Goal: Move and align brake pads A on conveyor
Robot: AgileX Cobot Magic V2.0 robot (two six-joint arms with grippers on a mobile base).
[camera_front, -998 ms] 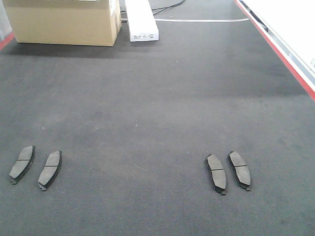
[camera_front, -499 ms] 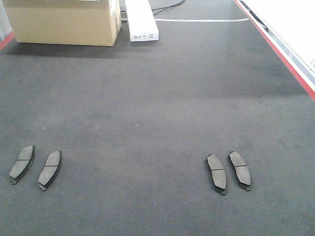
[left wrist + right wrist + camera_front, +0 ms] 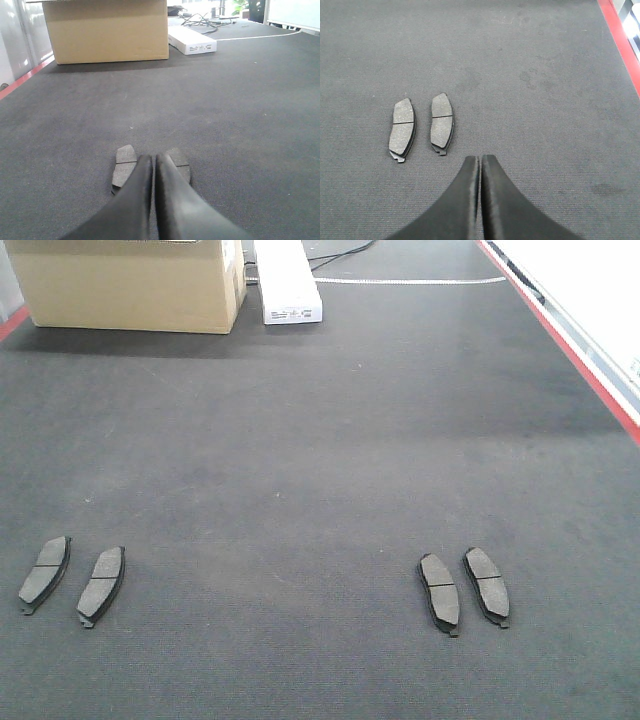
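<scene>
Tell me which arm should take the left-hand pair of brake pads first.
Left. Its shut gripper is held back from the left pair of pads, partly covering them in the left wrist view. The right gripper, also shut, sits beside the other pair across the conveyor.

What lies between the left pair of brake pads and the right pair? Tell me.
Only bare conveyor, seen in the front view, between the left pair and the right pair.

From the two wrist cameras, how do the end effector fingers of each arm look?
Both look alike. The left end effector and right end effector each show two matte black fingers, smooth and curved, broad at the base and narrowing to rounded tips. No markings or cables show; the arms themselves are out of view.
</scene>
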